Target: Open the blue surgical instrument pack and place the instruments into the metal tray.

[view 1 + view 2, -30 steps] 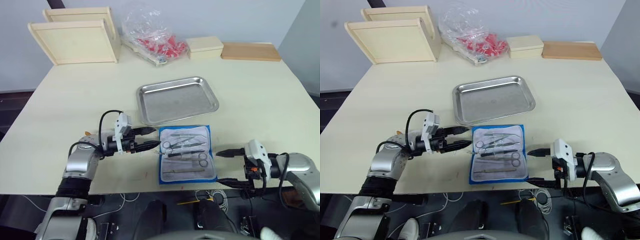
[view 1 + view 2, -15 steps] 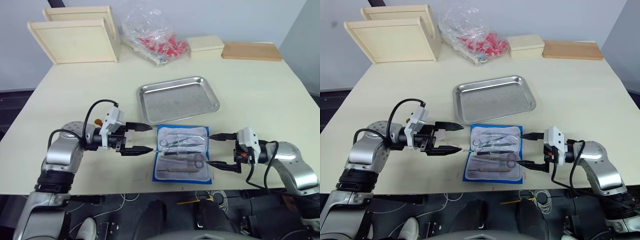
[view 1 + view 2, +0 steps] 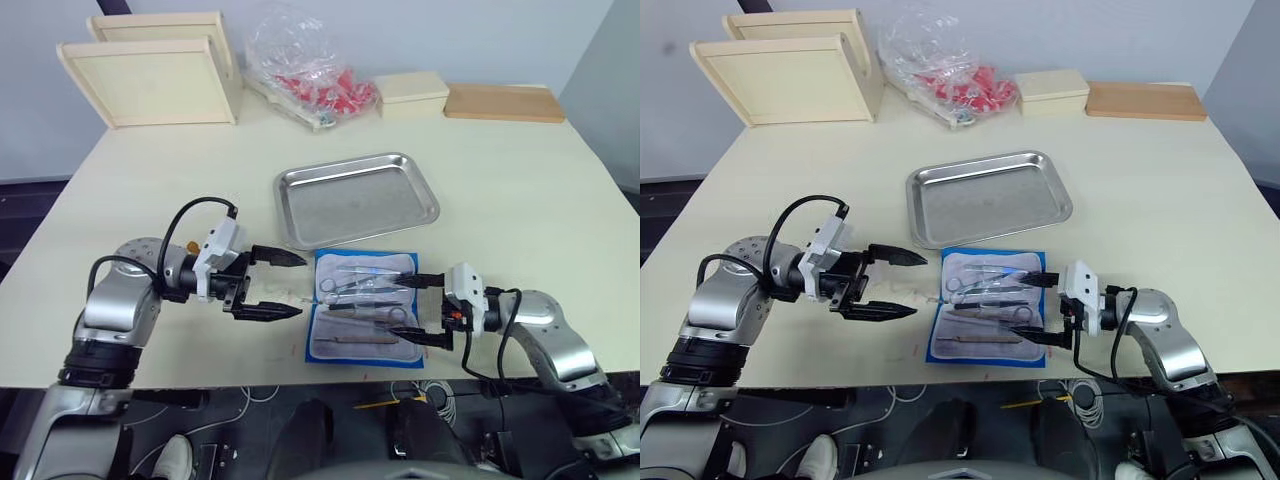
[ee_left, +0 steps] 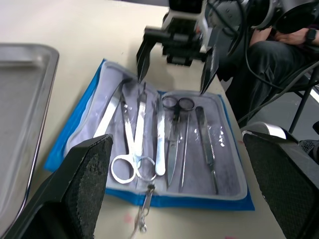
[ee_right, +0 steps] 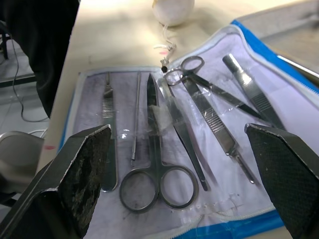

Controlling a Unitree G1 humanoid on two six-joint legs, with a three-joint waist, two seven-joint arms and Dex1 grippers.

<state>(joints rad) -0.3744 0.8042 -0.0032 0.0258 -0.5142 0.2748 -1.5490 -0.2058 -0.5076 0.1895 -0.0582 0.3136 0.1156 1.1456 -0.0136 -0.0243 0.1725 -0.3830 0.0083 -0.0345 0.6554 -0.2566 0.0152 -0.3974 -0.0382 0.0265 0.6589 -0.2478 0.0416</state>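
The blue surgical instrument pack (image 3: 365, 308) lies open near the table's front edge, its pale lining up. The instruments (image 5: 164, 124) rest side by side in its clear sleeves: ring-handled scissors (image 4: 128, 162), forceps and tweezers. The metal tray (image 3: 357, 198) sits just behind the pack with nothing in it. My left gripper (image 3: 292, 285) is open, pointing at the pack's left edge, a short gap away. My right gripper (image 3: 407, 310) is open at the pack's right edge, its fingertips reaching over the border. Neither holds anything.
Two pale wooden trays (image 3: 150, 80) stand at the back left. A crinkled clear bag of red items (image 3: 305, 70), a cream box (image 3: 410, 92) and a wooden board (image 3: 500, 102) line the back edge. The pack lies close to the table's front edge.
My right gripper has moved left and forward to the pack's right edge. My left gripper has opened wider and drawn back slightly from the pack's left edge.
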